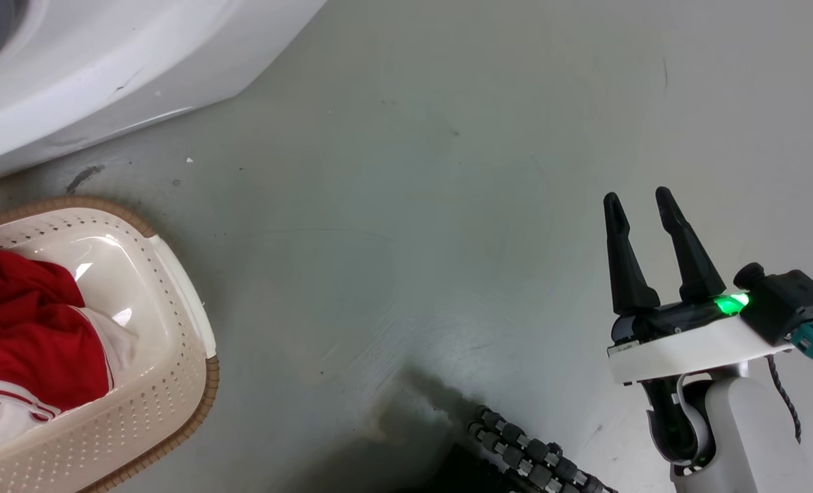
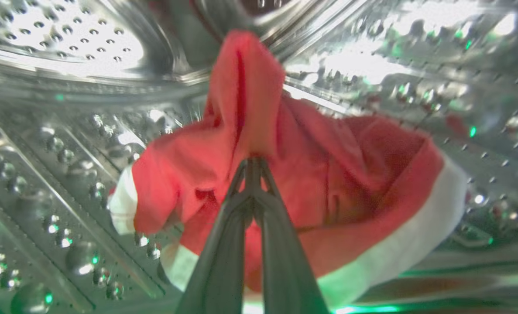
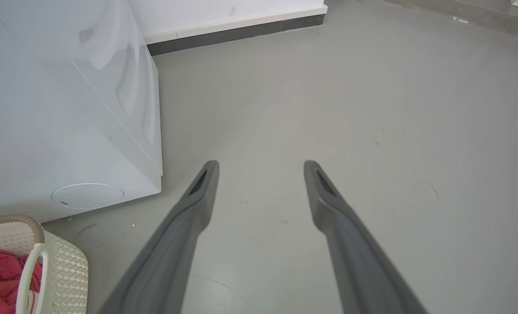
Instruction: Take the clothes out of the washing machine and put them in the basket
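clothes [image 2: 355,183]: one in drum [image 2: 66,39], one in basket [image 1: 166,390].

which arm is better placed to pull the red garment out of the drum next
Left. The left gripper is inside the drum, fingers closed on a fold of the red garment. The right gripper hangs open over the floor, outside the washing machine, holding nothing.

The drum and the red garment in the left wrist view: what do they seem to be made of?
The drum looks like polished steel: mirror-bright, with punched holes and raised bumps. The red garment looks like soft matte fabric, probably knit: it folds loosely where the left gripper pinches it, with white bands.
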You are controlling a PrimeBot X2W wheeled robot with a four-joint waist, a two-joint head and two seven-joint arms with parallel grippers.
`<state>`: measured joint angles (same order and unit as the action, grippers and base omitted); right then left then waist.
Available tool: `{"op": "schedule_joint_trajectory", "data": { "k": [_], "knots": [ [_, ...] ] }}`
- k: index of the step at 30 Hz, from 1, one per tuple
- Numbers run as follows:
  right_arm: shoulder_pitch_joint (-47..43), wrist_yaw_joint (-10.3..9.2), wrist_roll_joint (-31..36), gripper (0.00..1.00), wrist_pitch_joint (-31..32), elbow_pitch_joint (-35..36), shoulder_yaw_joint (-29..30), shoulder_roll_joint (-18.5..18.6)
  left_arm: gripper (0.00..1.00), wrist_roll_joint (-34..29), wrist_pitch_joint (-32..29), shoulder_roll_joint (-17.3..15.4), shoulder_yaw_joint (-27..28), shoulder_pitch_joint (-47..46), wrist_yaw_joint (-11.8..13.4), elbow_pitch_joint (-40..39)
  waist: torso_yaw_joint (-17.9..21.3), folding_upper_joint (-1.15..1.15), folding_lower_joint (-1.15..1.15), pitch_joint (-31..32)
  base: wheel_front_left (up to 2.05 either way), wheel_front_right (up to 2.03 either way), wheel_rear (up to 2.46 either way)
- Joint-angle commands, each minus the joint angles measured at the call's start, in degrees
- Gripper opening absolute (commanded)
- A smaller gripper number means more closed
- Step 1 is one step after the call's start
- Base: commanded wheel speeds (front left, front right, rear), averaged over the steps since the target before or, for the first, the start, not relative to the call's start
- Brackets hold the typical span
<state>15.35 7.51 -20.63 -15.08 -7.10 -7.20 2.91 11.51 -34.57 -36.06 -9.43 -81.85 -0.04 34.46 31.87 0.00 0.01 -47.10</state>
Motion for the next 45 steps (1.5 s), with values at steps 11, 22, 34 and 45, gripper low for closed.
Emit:
{"op": "schedule_joint_trajectory", "data": {
  "k": [11, 22, 34, 45],
  "knots": [
    [1.9, -0.04, 0.53, 1.0, -0.09, -0.09, 0.41, -0.05, 0.0, 0.25, 17.77, -0.9, 1.8, 2.88, 1.81, 0.68, -0.37, 0.0, -0.01, 2.67, 0.0, 0.0, 0.0],
    [0.09, -0.04, 3.19, 1.0, -0.1, 0.67, 3.34, -0.04, 0.0, 4.01, 31.59, 1.37, 3.91, 11.44, 1.22, 3.06, -4.0, 0.0, -0.01, 7.11, 0.0, 0.0, 0.0],
    [-0.99, -0.04, 3.82, 1.0, -0.1, 1.22, 4.0, -0.04, 0.03, 7.94, 33.07, 2.0, 5.5, 19.89, 0.57, 0.93, -5.69, 0.0, -0.01, 8.7, 0.0, 0.0, 0.0],
    [-0.69, -0.04, 3.18, 1.0, -0.1, 0.72, 3.5, -0.04, 1.0, 9.53, 30.16, 1.06, 5.87, 18.87, 1.08, -1.09, -5.09, 0.0, -0.01, 8.32, 0.0, 0.0, 0.0]
  ]
}}
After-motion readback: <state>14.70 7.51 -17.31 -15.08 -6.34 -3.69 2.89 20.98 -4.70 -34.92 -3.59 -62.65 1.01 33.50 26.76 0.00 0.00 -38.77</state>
